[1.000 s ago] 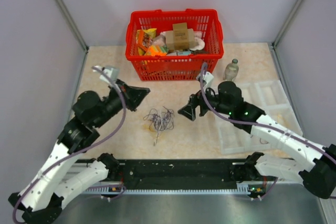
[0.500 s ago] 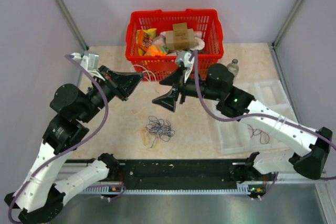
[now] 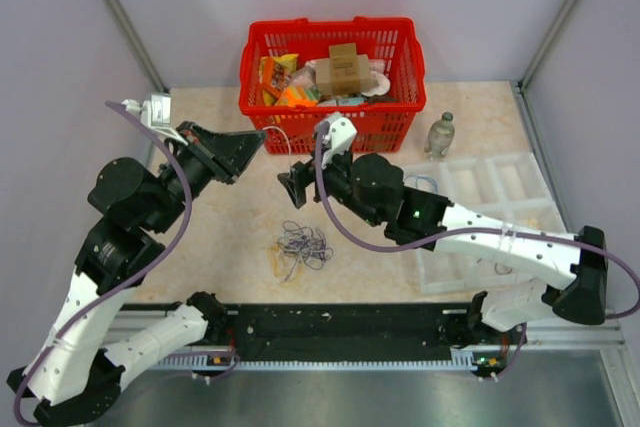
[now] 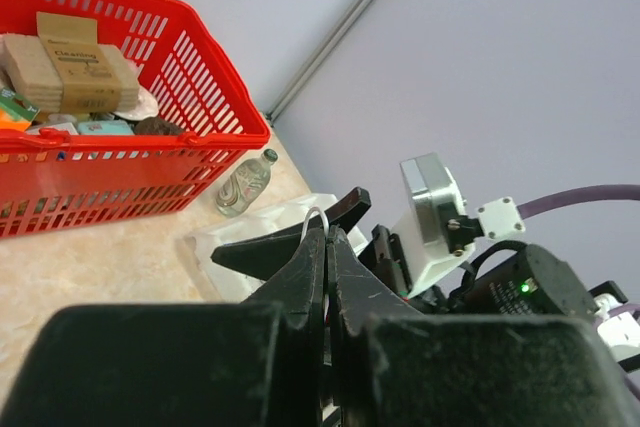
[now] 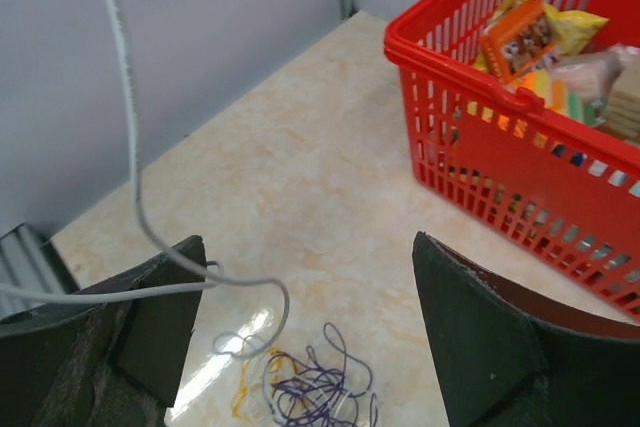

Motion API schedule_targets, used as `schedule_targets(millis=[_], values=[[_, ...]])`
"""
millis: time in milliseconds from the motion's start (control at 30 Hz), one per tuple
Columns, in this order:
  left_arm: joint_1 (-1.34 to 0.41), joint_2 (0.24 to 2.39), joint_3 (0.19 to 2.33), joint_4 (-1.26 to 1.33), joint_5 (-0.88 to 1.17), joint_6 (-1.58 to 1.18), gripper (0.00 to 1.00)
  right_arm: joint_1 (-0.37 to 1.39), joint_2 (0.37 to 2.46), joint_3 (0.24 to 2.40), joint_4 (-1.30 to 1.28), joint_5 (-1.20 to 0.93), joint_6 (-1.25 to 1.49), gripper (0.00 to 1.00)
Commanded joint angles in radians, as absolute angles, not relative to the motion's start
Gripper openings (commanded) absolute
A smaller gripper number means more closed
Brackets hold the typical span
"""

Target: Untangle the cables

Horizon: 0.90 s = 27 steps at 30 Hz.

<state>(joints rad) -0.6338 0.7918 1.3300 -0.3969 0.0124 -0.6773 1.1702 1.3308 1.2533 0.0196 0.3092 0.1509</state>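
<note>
Since the coming pull turns on where the lifted strand runs, we start at the near edge of the tabletop (image 3: pixel 225 247). The cables (image 3: pixel 300 250) lie there in a small purple, yellow and white heap, just in from the middle of that edge. Beyond and above the heap hangs the right gripper (image 3: pixel 291 187), jaws wide apart and holding nothing; it is the gripper nearer the heap. One white cable (image 5: pixel 125 97) climbs from the heap toward the far-left corner. In the right wrist view it crosses the finger (image 5: pixel 165 297) on the left of that view before curling down into the heap. Whether it rests on the finger or only passes in front we cannot tell. Its upper end is pinched in the left gripper (image 3: pixel 262 135), clamped shut on it well above the tabletop, just short of the red basket (image 3: pixel 330 129) at the far edge. The lifted part therefore runs lengthwise from near-centre up to far-left, with the right gripper partway along it. We judge that a close there, well above the heap, would let the two grippers draw the strand free.
</note>
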Motion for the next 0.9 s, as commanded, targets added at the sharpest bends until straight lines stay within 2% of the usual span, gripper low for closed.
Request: schedule_targets(millis=[0, 167, 367, 433, 533, 600, 700, 867], values=[[-0.634, 0.788, 1.367, -0.382, -0.012, -0.727, 0.0, 1.198, 1.362, 1.322, 0.092, 0.542, 0.109, 0.77], [-0.634, 0.781, 1.359, -0.385, -0.026, -0.733, 0.0, 1.198, 1.345, 1.276, 0.242, 0.399, 0.066, 0.44], [-0.634, 0.784, 1.362, -0.385, -0.017, -0.736, 0.0, 1.198, 1.358, 1.288, 0.314, 0.299, 0.032, 0.43], [-0.634, 0.785, 1.364, -0.383, -0.017, -0.735, 0.0, 1.198, 1.359, 1.292, 0.311, 0.276, 0.018, 0.46], [-0.634, 0.788, 1.379, -0.39, -0.025, -0.732, 0.0, 1.2, 1.338, 1.243, 0.351, 0.204, 0.006, 0.57], [-0.634, 0.792, 1.388, -0.391, -0.026, -0.73, 0.0, 1.198, 1.325, 1.221, 0.357, 0.149, -0.035, 0.6], [-0.634, 0.795, 1.387, -0.379, -0.008, -0.738, 0.0, 1.2, 1.321, 1.203, 0.394, 0.182, -0.029, 0.59], [-0.634, 0.784, 1.364, -0.373, -0.005, -0.753, 0.0, 1.198, 1.347, 1.249, 0.414, 0.21, -0.02, 0.5]])
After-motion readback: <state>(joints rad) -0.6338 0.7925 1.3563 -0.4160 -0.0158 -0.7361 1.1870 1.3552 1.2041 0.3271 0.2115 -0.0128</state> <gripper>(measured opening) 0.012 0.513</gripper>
